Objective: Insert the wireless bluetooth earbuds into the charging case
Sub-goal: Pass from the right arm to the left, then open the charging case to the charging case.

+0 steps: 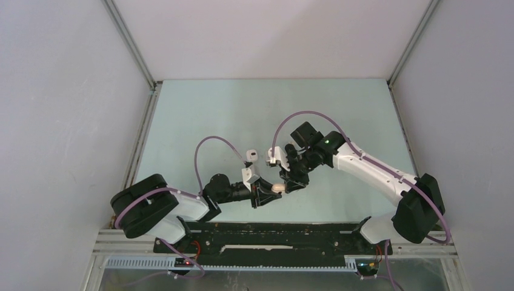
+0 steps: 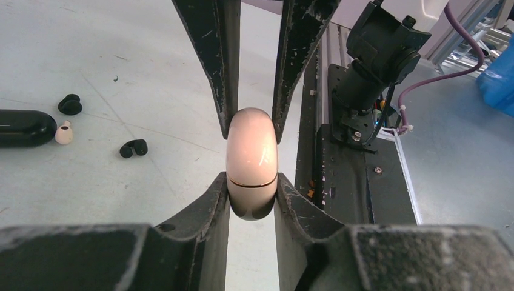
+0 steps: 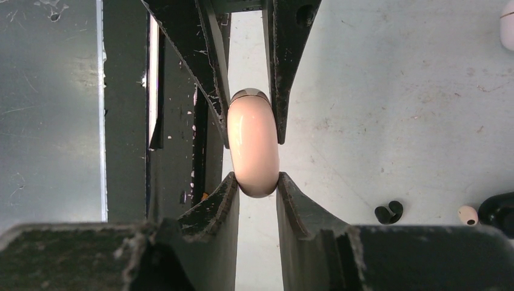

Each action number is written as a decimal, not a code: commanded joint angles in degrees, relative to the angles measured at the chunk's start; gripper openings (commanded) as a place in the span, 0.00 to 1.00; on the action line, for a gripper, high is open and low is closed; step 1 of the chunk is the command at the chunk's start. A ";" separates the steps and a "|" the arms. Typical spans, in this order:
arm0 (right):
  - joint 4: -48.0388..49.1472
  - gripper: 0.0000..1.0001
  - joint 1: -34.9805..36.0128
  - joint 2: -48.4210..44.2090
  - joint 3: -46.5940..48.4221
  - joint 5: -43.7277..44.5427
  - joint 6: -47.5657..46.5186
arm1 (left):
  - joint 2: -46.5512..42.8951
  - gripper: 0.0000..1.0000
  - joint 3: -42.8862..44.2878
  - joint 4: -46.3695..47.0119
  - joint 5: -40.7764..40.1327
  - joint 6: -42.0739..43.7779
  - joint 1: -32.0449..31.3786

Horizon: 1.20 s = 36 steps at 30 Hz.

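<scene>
A glossy pale pink charging case (image 2: 251,159) with a thin gold seam is held between both grippers, its lid closed. My left gripper (image 2: 253,189) is shut on the end with the seam. My right gripper (image 3: 257,182) is shut on the opposite end of the same case (image 3: 253,145). In the top view the case (image 1: 277,188) sits between the left gripper (image 1: 270,194) and the right gripper (image 1: 286,182), near the front middle of the table. Two black earbuds (image 2: 70,104) (image 2: 133,148) and a white earbud (image 2: 63,132) lie loose on the table.
A glossy black case (image 2: 23,127) lies beside the white earbud. A small white object (image 1: 251,155) rests on the table behind the grippers. The black base rail (image 2: 339,182) and the right arm's base (image 2: 376,54) are close by.
</scene>
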 commanded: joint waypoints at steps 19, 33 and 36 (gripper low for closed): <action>0.59 0.62 -5.28 -0.63 0.38 -8.49 1.79 | 2.22 0.00 -0.20 11.13 3.35 -2.18 -0.22; 0.13 0.62 -10.98 1.32 3.39 -15.98 5.72 | 2.40 0.00 0.05 11.24 4.42 -1.92 -0.81; 0.09 0.62 -11.98 0.74 3.37 -17.11 5.90 | 2.39 0.00 0.31 10.82 4.47 -1.87 -0.90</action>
